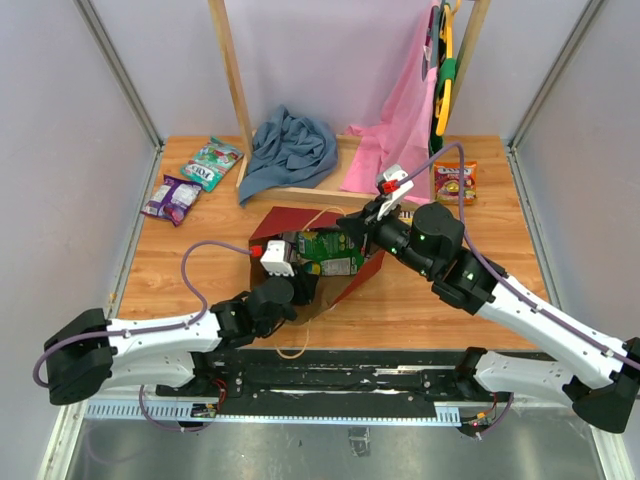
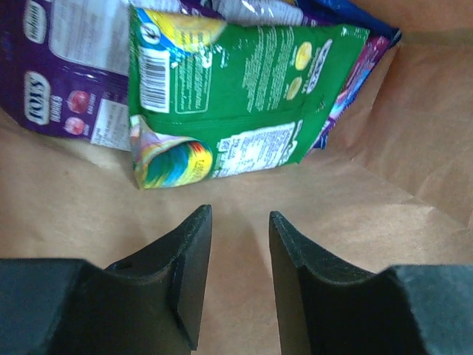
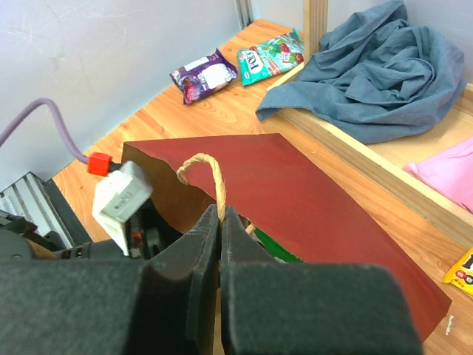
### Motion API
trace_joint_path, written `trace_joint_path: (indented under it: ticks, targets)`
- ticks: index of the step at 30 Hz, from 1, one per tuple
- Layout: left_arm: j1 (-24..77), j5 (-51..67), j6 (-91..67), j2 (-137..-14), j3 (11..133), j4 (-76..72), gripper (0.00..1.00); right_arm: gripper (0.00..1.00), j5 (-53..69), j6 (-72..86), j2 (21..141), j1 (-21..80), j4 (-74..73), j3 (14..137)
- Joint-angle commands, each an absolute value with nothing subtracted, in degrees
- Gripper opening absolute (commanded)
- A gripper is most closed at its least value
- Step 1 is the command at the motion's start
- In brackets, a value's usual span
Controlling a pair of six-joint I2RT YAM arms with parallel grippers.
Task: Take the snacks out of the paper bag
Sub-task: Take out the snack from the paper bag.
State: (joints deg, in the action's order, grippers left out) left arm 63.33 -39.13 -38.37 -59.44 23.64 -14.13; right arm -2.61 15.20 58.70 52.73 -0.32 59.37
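Lying on the desk, the paper bag has both arms at its mouth. Inside it, the left end effector, narrowly parted and empty, sits just short of a green packet. The right end effector pinches the bag's twine handle.

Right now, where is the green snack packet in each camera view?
Top external: green packet at centre, inside the paper bag.
Left wrist: green packet upper centre, beyond the open left pincer.
Right wrist: green sliver low centre, beside the right pincer shut on the twine handle.
Shared landmark: the paper bag.
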Motion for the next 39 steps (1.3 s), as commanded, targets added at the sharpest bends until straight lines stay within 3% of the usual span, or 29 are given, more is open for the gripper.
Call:
trace_joint_path:
  ticks: [1,11,29,39]
  targets:
    - [63.45,-35.93,-39.91,-63.61,23.49,-19.93,0.40,0.01,-3.08,15.47,56.86,53.73,1.04,59.13]
    - [63.08,-35.18,-43.19,-73.12,27.66,-19.24,0.39,0.01,-3.70,14.86,56.77,53.71,0.39,59.32]
    - [47.36,-20.96,-35.79,-75.24,27.14,-28.99,0.66,0.01,-2.42,13.99,57.39,53.79,0.36,59.05]
    - [46.82,-21.73,-35.44,-82.68,31.38,-28.26,0.72,0.01,-1.77,13.28,57.72,53.71,0.24,58.89]
